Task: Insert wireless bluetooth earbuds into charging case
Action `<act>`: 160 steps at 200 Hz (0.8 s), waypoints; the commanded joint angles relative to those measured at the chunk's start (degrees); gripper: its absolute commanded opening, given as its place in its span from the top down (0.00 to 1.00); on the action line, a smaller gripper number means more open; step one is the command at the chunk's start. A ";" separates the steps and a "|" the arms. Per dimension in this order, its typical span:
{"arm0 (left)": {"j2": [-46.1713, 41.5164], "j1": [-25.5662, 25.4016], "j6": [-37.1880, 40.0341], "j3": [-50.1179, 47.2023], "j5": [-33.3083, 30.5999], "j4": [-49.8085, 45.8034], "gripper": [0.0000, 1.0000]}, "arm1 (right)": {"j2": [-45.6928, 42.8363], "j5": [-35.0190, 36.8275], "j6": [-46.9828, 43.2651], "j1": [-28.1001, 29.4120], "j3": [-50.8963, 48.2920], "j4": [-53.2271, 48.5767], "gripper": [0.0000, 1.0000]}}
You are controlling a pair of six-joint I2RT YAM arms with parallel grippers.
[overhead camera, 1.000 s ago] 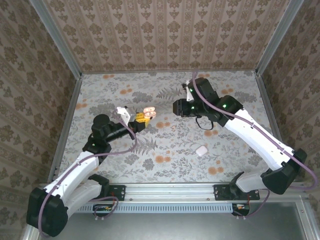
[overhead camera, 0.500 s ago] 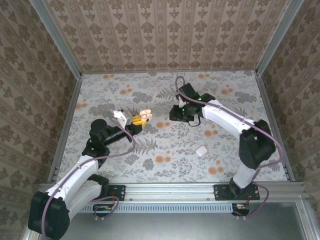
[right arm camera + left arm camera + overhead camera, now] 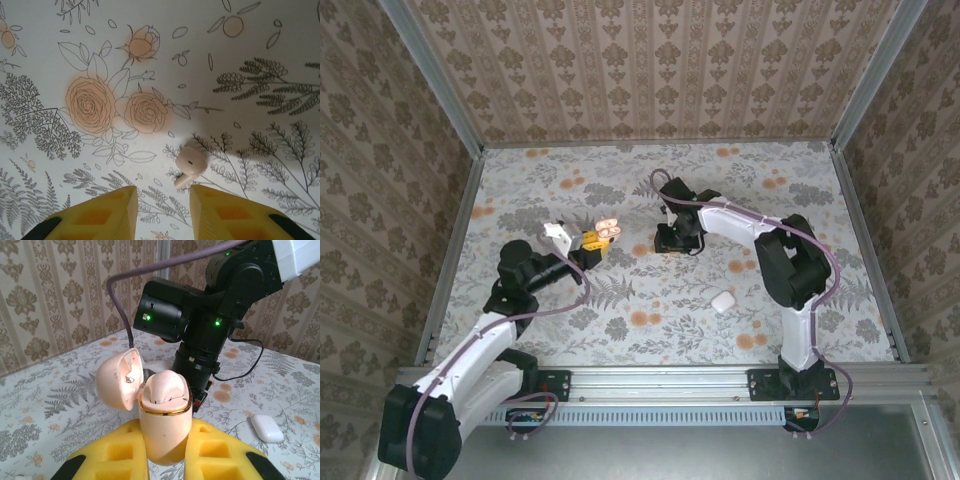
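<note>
An earbud (image 3: 190, 164), small and pale peach-pink, lies on its side on the floral worktop (image 3: 45, 45) in the right wrist view. Its long axis runs on a diagonal: the rounded bulb sits up and to the right, and the short stem points down and to the left, toward the gap between the right fingers (image 3: 107, 212). Those yellow-padded fingers are spread apart with nothing between them. The earbud rests just ahead of their tips, closer to the one on the right side of that view, and touches neither. In the top view the right arm (image 3: 750, 225) reaches in toward the middle of the worktop (image 3: 570, 175) with its wrist turned downward. The left fingers (image 3: 117, 452) are clamped on the lower body of the charging case (image 3: 165, 425), a peach-pink egg-shaped shell with a gold rim. It is held upright, with its long axis vertical in the left wrist view. Its lid (image 3: 119, 379) is hinged open and tipped to the left, its hollow side in view. I cannot tell what sits in the case's wells. From above, the case (image 3: 606, 230) is just left of the right wrist. A white rounded box (image 3: 723, 300) lies well apart, nearer the arm bases.
</note>
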 commanded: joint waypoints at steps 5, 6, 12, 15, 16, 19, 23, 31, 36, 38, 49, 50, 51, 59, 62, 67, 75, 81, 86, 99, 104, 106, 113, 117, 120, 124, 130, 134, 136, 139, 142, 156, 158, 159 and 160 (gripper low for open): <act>1.46 0.52 1.64 1.59 0.95 1.96 1.00 | 2.48 2.19 -2.65 -0.18 3.24 -3.53 0.66; 1.53 0.52 1.64 1.66 0.96 1.96 1.00 | 2.55 2.27 -2.68 -0.18 3.33 -3.61 0.66; 1.80 0.60 1.60 1.84 1.09 1.96 1.00 | 2.76 2.65 -2.71 -0.13 3.70 -3.93 0.66; 2.09 0.65 1.64 1.85 1.14 1.96 1.00 | 2.92 2.83 -2.78 -0.17 3.81 -4.16 0.66; 2.10 0.62 1.64 1.97 1.14 1.96 1.00 | 2.99 2.98 -2.78 -0.17 3.88 -4.23 0.66; 2.24 0.68 1.56 1.99 1.29 1.96 1.00 | 3.14 3.29 -2.78 -0.18 4.06 -4.51 0.66; 2.42 0.74 1.53 2.11 1.30 1.96 1.00 | 3.19 3.79 -2.63 -0.18 4.23 -4.82 0.66; 2.69 0.77 1.56 2.26 1.40 1.96 1.00 | 3.22 4.77 -2.14 -0.18 4.48 -5.65 0.66; 2.80 0.78 1.55 2.41 1.43 1.89 1.00 | 3.29 5.20 -1.79 -0.18 4.63 -6.09 0.66; 2.88 0.78 1.62 2.43 1.45 1.94 1.00 | 3.22 5.36 -1.59 -0.18 4.67 -6.15 0.66; 3.15 0.86 1.64 2.51 1.64 1.96 1.00 | 3.16 5.98 -0.85 -0.17 4.68 -6.57 0.66; 3.16 0.86 1.64 2.52 1.65 1.92 1.00 | 3.20 6.01 -0.76 -0.17 4.71 -6.57 0.66; 3.17 0.82 1.64 2.47 1.61 1.89 1.00 | 3.22 6.02 -0.63 -0.18 4.72 -6.66 0.66; 3.40 0.90 1.64 2.65 1.71 1.96 1.00 | 3.32 6.20 0.01 -0.18 4.66 -6.89 0.64; 3.44 0.95 1.61 2.68 1.66 1.96 1.00 | 3.37 6.21 0.23 -0.18 4.54 -6.92 0.64; 3.52 0.95 1.61 2.70 1.72 1.92 1.00 | 3.50 6.20 0.58 -0.18 4.56 -6.93 0.63; 3.60 1.00 1.56 2.78 1.77 1.96 1.00 | 3.72 6.21 0.89 -0.11 4.48 -6.93 0.62; 3.66 0.98 1.56 2.85 1.83 1.96 1.00 | 3.95 6.17 1.09 -0.09 4.52 -6.93 0.61; 3.62 1.04 1.46 2.85 1.85 1.96 1.00 | 4.11 6.12 1.17 -0.09 4.53 -6.95 0.61; 3.61 1.02 1.40 2.87 2.00 1.88 1.00 | 4.71 5.90 1.47 0.00 4.69 -6.93 0.61; 3.58 1.04 1.42 2.82 2.03 1.88 1.00 | 4.96 5.77 1.56 0.08 4.81 -6.85 0.61; 3.58 1.06 1.39 2.86 2.02 1.81 1.00 | 5.03 5.81 1.60 0.09 4.80 -6.89 0.61; 3.47 0.99 1.40 2.87 2.03 1.65 1.00 | 5.22 5.62 1.71 0.17 4.80 -6.71 0.61; 3.43 1.04 1.38 2.87 2.02 1.57 1.00 | 5.33 5.55 1.75 0.18 4.87 -6.63 0.61; 3.32 1.04 1.41 2.87 2.02 1.56 1.00 | 5.42 5.51 1.85 0.24 4.91 -6.58 0.61; 3.24 1.08 1.45 2.87 2.05 1.42 1.00 | 5.57 5.49 1.83 0.26 5.03 -6.56 0.61; 3.13 1.14 1.38 2.87 2.08 1.30 1.00 | 5.73 5.51 1.86 0.35 5.22 -6.58 0.61; 3.05 1.13 1.51 2.87 2.04 1.26 1.00 | 5.97 5.51 1.90 0.43 5.35 -6.61 0.61; 3.01 1.20 1.50 2.87 2.15 1.24 1.00 | 6.03 5.46 1.83 0.44 5.37 -6.70 0.61; 2.94 1.14 1.47 2.87 2.06 1.13 1.00 | 6.14 5.50 1.83 0.48 5.51 -6.68 0.61; 2.91 1.13 1.54 2.87 2.07 1.09 1.00 | 6.25 5.51 1.80 0.52 5.59 -6.67 0.61; 2.74 1.13 1.64 2.84 2.10 0.91 1.00 | 6.94 5.42 1.79 0.62 6.11 -6.86 0.61; 2.76 1.13 1.60 2.86 2.10 0.91 1.00 | 7.04 5.42 1.83 0.62 6.18 -6.91 0.61; 2.74 1.13 1.62 2.82 2.15 0.91 1.00 | 7.07 5.42 1.81 0.66 6.25 -6.92 0.62; 2.78 1.13 1.63 2.85 2.17 0.91 1.00 | 7.13 5.42 1.75 0.68 6.29 -6.92 0.61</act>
